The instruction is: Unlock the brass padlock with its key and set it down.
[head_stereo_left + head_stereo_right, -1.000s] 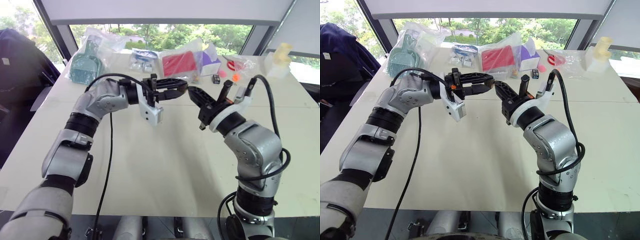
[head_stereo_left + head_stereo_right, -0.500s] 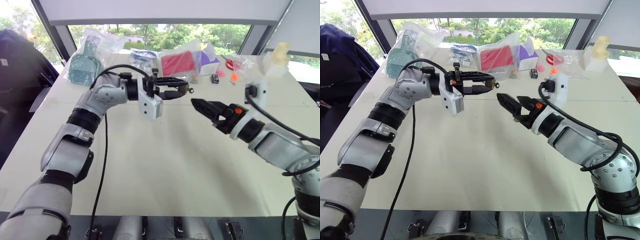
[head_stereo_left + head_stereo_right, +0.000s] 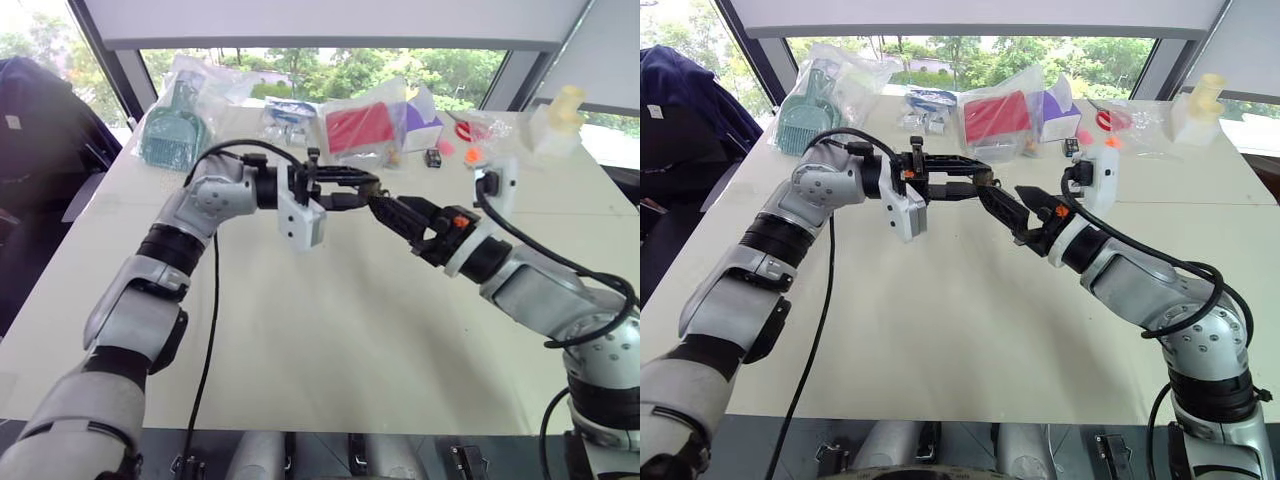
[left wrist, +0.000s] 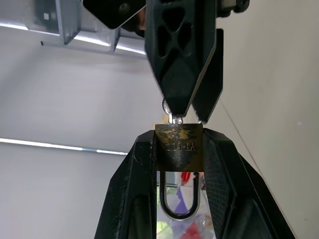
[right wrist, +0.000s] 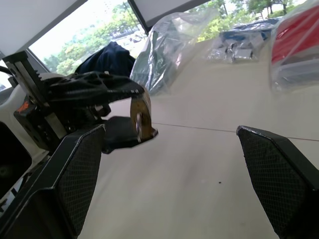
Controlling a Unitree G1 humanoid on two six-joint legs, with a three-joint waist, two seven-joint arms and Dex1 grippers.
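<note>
My left wrist view shows my left gripper (image 4: pixel 179 164) pinching the small gold-coloured brass padlock (image 4: pixel 178 153) by its body, thin silvery shackle toward the camera, and a tiny silvery key (image 4: pixel 172 112) in its far end. My right gripper (image 3: pixel 1012 203) reaches level toward it, fingers spread wide, empty. Head views show both arms raised above the white table (image 3: pixel 330 330), tips meeting mid-table; bagged items lie far back.

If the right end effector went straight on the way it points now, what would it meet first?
Most likely the brass padlock with the key in it, clamped in the left end effector. The right end effector is open and aimed there, though depth is uncertain.
</note>
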